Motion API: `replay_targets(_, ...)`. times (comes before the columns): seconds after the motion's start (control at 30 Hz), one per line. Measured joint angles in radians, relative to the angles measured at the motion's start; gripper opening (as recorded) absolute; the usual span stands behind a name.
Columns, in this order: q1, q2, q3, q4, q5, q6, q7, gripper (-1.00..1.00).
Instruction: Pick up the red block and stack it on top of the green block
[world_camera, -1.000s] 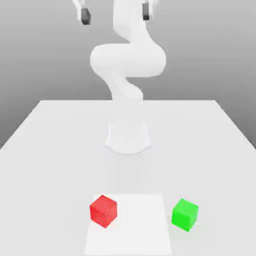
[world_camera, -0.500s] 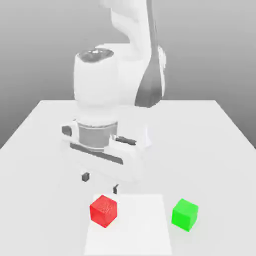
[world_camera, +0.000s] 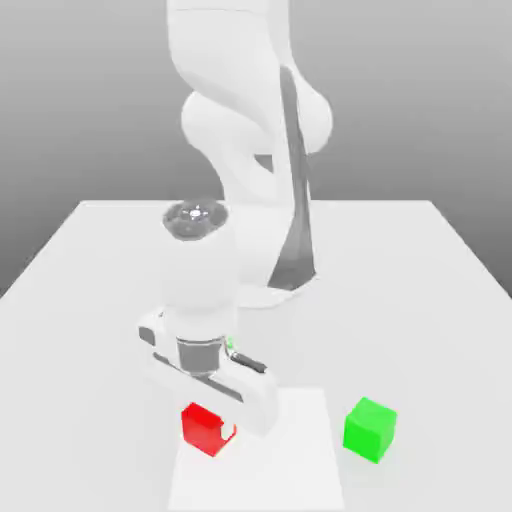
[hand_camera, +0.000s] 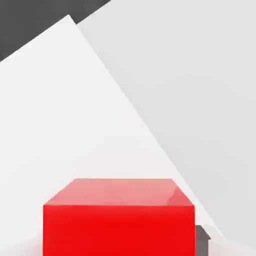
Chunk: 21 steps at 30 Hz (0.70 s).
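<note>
Grey, featureless backdrop behind a white worktop; a slightly brighter square patch marks its near edge. Going from the exterior view's left: the red block sits on the left part of that patch, resting flat on the surface. The arm's hand is lowered directly over it, and the pincer is down at block level, its body hiding the block's upper and right portions. In the hand view the red block lies close beneath the camera, squarely aligned, with a dark fingertip just beside one of its side faces. Whether the fingers are parted or pressed against the block cannot be told. Further to the exterior view's right, the green block stands on bare worktop just off the patch, apart from the red one and untouched. Assessment: the grasp step is in hand; stacking is not begun. The next move calls for a firm closure on the red block, a straight lift, then transfer toward the green block.
</note>
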<state>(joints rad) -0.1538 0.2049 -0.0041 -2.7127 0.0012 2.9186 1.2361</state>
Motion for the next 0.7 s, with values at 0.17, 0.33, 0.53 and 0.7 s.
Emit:
replay_targets(0.17, 0.043, -0.157, 0.025, -0.016, 0.0, -0.141, -0.024, -1.0)
replay_targets(0.33, 0.255, -0.213, 0.148, 0.022, 0.01, -0.235, -0.196, -1.0)
replay_targets(0.53, 0.391, -0.104, 0.133, 0.048, -0.038, -0.153, -0.247, -1.0)
replay_targets(0.7, 0.396, -0.042, 0.118, 0.052, -0.061, -0.095, -0.231, 1.0)
